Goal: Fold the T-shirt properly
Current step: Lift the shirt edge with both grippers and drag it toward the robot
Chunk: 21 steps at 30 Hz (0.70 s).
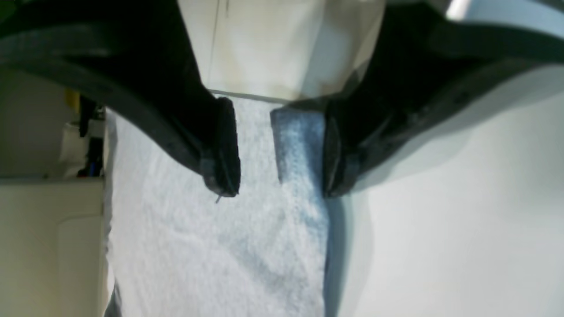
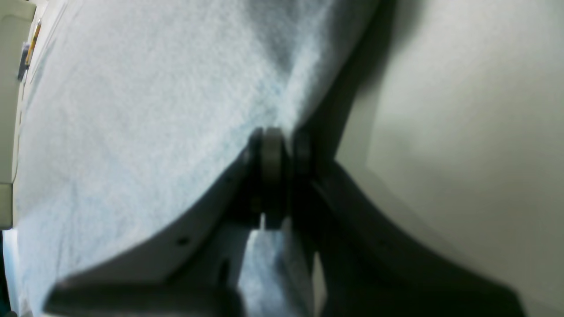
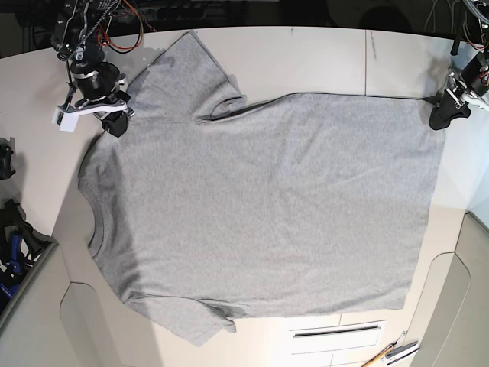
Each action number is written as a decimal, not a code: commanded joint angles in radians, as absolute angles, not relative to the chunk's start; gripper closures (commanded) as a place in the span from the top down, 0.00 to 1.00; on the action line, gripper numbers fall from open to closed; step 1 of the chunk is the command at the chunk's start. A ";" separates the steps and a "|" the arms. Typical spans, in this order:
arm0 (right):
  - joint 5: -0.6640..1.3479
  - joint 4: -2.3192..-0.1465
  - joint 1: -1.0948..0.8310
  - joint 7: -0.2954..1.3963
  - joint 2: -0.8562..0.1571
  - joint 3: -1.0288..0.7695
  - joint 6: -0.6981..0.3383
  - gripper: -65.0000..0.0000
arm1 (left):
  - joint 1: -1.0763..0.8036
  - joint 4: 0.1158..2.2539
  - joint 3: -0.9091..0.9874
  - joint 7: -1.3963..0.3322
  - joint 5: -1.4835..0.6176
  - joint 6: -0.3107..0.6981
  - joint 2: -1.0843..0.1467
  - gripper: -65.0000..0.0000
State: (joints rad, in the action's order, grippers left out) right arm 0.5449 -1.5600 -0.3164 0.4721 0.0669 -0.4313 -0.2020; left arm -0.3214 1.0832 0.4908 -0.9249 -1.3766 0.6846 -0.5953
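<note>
The T-shirt [image 3: 260, 206] lies spread flat, plain side up, across my pale table [image 3: 321, 57], collar toward my right arm. My right end effector [image 2: 275, 149] is clenched on the fabric at the shoulder edge. My left end effector [image 1: 282, 145] stands released, its fingers straddling the hem corner without gripping it.
</note>
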 commanded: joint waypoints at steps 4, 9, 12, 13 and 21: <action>0.523 -1.563 -0.324 0.505 0.066 -0.430 -0.191 0.00 | -0.329 1.114 0.490 -0.958 -1.333 0.669 -0.607 0.52; 0.524 -1.563 -0.324 0.505 0.066 -0.430 -0.191 0.00 | -0.313 1.120 0.490 -0.958 -1.324 0.667 -0.607 0.52; 0.524 -1.563 -0.324 0.505 0.067 -0.430 -0.191 0.00 | -0.287 1.120 0.477 -0.958 -1.311 0.665 -0.607 0.52; 0.524 -1.563 -0.324 0.505 0.066 -0.430 -0.191 0.00 | -0.279 1.120 0.465 -0.958 -1.304 0.665 -0.607 0.52; 0.523 -1.563 -0.325 0.505 0.066 -0.430 -0.191 0.00 | -0.237 1.120 0.392 -0.951 -1.296 0.662 -0.609 0.51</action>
State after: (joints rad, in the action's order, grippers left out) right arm 0.5449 -1.5600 -0.3164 0.4721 0.0669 -0.4313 -0.2020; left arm -0.2394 1.1145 0.3901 -0.9318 -1.3251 0.6743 -0.5930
